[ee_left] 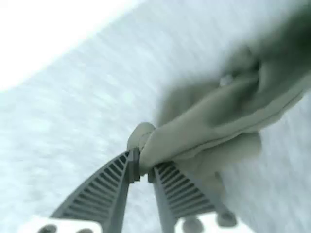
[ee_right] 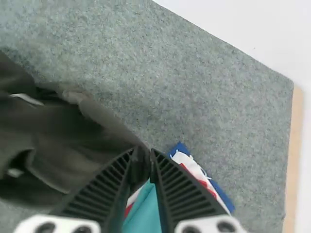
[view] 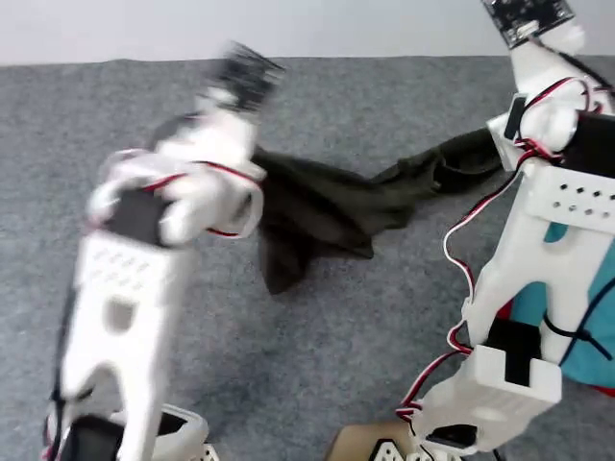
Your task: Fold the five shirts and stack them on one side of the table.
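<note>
A dark olive shirt (view: 336, 206) hangs stretched between my two arms above the grey table mat (view: 317, 346). In the left wrist view my left gripper (ee_left: 141, 167) is shut on a bunched edge of the olive shirt (ee_left: 218, 121). The right wrist view has my right gripper (ee_right: 141, 162) shut on another edge of the olive shirt (ee_right: 53, 136). In the high view the left arm (view: 183, 202) holds the shirt's left end, and the right arm (view: 548, 125) holds its other end at the upper right. The fingertips themselves are hidden there.
A teal, red and blue shirt (ee_right: 187, 167) lies on the mat beside the right gripper; its teal cloth (view: 586, 307) shows behind the right arm at the right edge. The mat's far edge (ee_right: 286, 145) runs close by.
</note>
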